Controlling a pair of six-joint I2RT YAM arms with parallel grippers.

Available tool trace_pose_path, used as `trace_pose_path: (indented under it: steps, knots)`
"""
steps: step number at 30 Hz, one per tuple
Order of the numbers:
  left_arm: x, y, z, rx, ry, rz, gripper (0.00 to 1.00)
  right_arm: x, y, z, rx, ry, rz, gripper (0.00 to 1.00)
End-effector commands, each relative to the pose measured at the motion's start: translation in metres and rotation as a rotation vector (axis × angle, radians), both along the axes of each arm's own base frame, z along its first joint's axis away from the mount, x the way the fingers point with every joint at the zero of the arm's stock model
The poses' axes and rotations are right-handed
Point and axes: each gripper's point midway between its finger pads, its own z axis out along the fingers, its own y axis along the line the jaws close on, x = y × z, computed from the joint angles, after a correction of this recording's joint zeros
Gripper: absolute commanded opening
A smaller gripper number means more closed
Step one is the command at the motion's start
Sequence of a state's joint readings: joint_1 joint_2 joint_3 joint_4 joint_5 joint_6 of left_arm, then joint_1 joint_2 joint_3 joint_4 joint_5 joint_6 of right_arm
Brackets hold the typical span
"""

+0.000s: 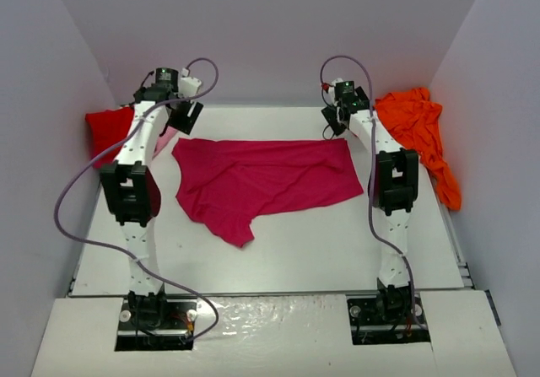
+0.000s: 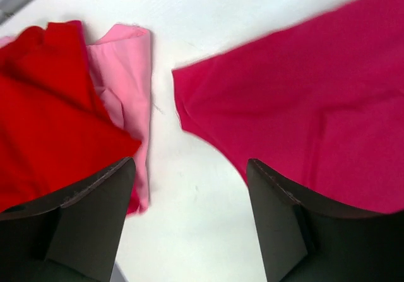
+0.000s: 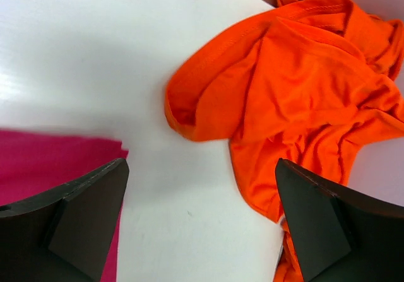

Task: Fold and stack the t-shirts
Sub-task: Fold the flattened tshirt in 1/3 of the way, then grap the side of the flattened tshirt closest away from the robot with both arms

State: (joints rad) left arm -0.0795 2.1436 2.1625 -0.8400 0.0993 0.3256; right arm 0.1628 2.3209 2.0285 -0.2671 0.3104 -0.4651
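On worktop (image 1: 321, 242): magenta t-shirt (image 1: 266, 183) spread flat, centre; red t-shirt (image 1: 105, 128) bunched far left; orange t-shirt (image 1: 418, 128) bunched far right. Spread apart, empty: left fingers (image 2: 95, 225), right fingers (image 3: 82, 212).

On the table (image 1: 329, 246), the middle t-shirt (image 1: 270, 179) lies between the left t-shirt (image 1: 107, 131) and the right t-shirt (image 1: 419, 132).

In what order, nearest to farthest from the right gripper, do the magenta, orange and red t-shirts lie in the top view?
1 and 2. The magenta t-shirt, its corner just left of the right gripper, and the orange t-shirt, just right: too close to call.
3. The red t-shirt, far-left corner.
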Motion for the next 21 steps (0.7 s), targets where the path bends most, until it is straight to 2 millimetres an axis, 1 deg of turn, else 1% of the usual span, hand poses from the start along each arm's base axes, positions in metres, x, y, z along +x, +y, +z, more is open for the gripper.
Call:
trace_pose_path:
  steps: [1, 3, 4, 5, 6, 7, 8, 9, 10, 13, 15, 16, 17, 19, 20, 21]
  knots:
    - [-0.052, -0.052, 0.092, 0.004, -0.189, -0.208, 0.69, -0.026, -0.001, 0.087, 0.131, -0.125, 0.048, 1.00]
    - [-0.095, -0.076, 0.069, -0.020, -0.073, -0.308, 0.62, -0.044, 0.003, 0.085, 0.152, -0.075, 0.072, 1.00]
    - [-0.119, -0.089, 0.056, -0.017, -0.015, -0.380, 0.58, -0.057, 0.005, 0.082, 0.164, -0.046, 0.088, 0.92]
    - [-0.140, -0.100, 0.044, -0.016, 0.037, -0.447, 0.54, -0.070, 0.006, 0.071, 0.171, -0.007, 0.099, 0.85]
    - [-0.159, -0.108, 0.034, -0.021, 0.080, -0.500, 0.51, -0.083, 0.005, 0.060, 0.171, 0.031, 0.100, 0.81]
    - [-0.182, -0.115, 0.026, -0.022, 0.111, -0.550, 0.52, -0.094, 0.003, 0.057, 0.170, 0.043, 0.095, 0.81]
    - [-0.199, -0.122, 0.013, -0.014, 0.136, -0.583, 0.54, -0.102, 0.002, 0.060, 0.169, 0.042, 0.092, 0.81]
    - [-0.215, -0.128, -0.003, -0.001, 0.165, -0.612, 0.56, -0.109, 0.000, 0.063, 0.166, 0.040, 0.089, 0.81]
    - [-0.237, -0.134, -0.029, 0.019, 0.227, -0.655, 0.59, -0.124, -0.004, 0.059, 0.152, 0.056, 0.081, 0.81]
    - [-0.266, -0.141, -0.062, 0.073, 0.295, -0.680, 0.61, -0.147, -0.015, 0.062, 0.129, 0.049, 0.059, 0.81]
    - [-0.284, -0.148, -0.083, 0.094, 0.336, -0.712, 0.61, -0.161, -0.022, 0.077, 0.124, 0.003, 0.039, 0.82]
    - [-0.288, -0.151, -0.088, 0.094, 0.339, -0.717, 0.61, -0.165, -0.028, 0.085, 0.120, -0.023, 0.026, 0.82]
    - [-0.291, -0.154, -0.091, 0.092, 0.339, -0.725, 0.61, -0.169, -0.032, 0.098, 0.118, -0.063, 0.015, 0.82]
    - [-0.298, -0.159, -0.096, 0.097, 0.355, -0.753, 0.61, -0.176, -0.038, 0.107, 0.108, -0.092, -0.005, 0.83]
    - [-0.304, -0.162, -0.097, 0.099, 0.370, -0.773, 0.61, -0.181, -0.043, 0.117, 0.103, -0.124, -0.016, 0.83]
    - [-0.309, -0.164, -0.101, 0.100, 0.403, -0.786, 0.61, -0.184, -0.046, 0.121, 0.101, -0.137, -0.025, 0.84]
